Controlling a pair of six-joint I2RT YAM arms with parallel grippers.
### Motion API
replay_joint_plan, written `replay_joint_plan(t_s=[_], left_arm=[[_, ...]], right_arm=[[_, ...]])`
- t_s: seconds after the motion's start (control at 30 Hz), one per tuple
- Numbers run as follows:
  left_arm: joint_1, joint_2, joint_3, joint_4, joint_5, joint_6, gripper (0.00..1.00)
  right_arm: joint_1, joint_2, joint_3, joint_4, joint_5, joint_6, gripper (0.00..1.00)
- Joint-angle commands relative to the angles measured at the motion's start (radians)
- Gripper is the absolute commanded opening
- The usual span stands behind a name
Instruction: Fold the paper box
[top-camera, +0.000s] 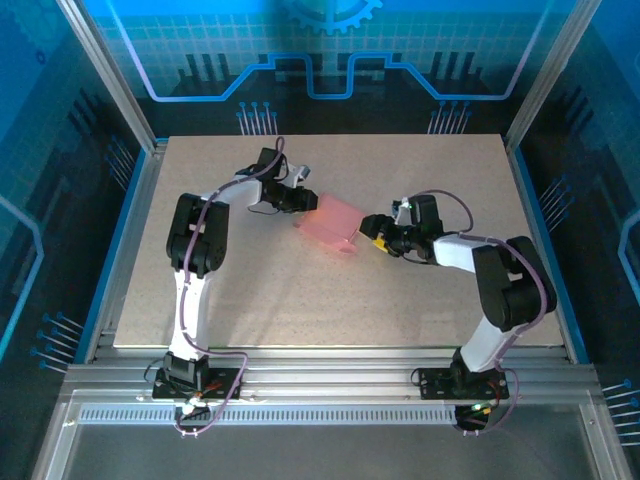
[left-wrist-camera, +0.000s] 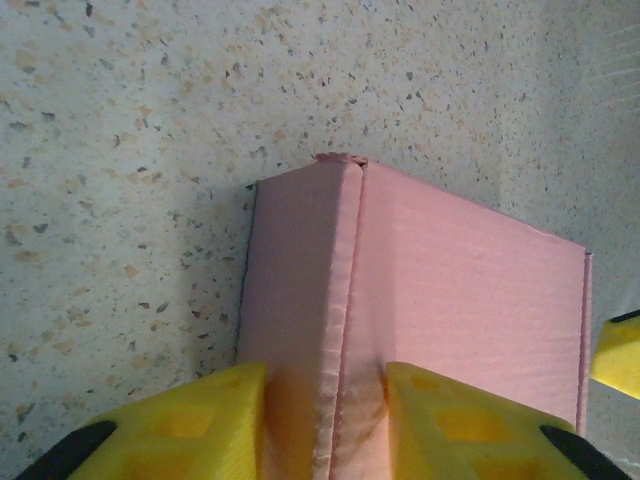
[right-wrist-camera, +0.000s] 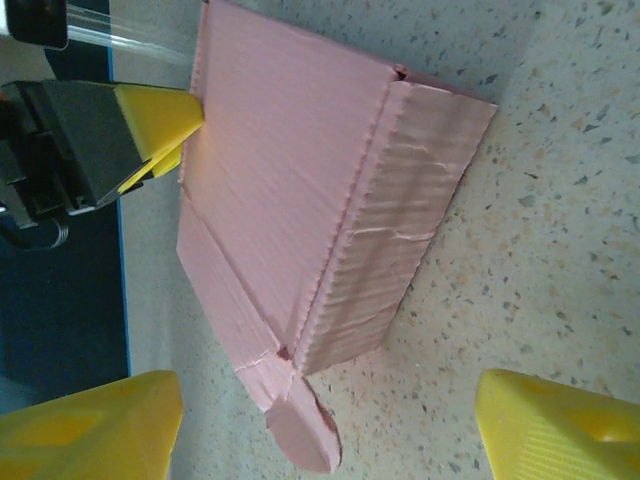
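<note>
Left hand pinching paper box, right hand spread beside it

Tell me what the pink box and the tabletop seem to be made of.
The paper box: thin matte card, likely fine corrugated, going by faint ribbing and wrinkled creases. The tabletop: hard speckled surface, terrazzo-like stone or laminate; the pictures cannot settle which.

Speckled beige tabletop, pale stone-like flecks throughout. Aluminium rails along the near edge, with a slotted strip just beyond them. Behind, blue wall panels printed with possibly a gear.
</note>
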Motion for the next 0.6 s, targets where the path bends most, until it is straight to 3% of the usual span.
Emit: replay_joint_plan(t_s=[0.0, 0.2, 0.57], left_arm=[[0.018, 0.039, 0.017, -0.029, 0.033, -0.023, 0.3], [0.047, 0.054, 0.005, -0.002, 0.088, -0.056, 0.27], [0.071, 0.063, -0.001, 0.0, 0.105, -0.057, 0.26]], right_arm=[[0.0, 0.061, 0.021, 0.114, -0.058, 0.082, 0.78], [0.0, 0.16, 0.038, 0.244, -0.11, 0.156, 0.79], [0.008, 0.247, 0.128, 0.271, -0.164, 0.162, 0.79]])
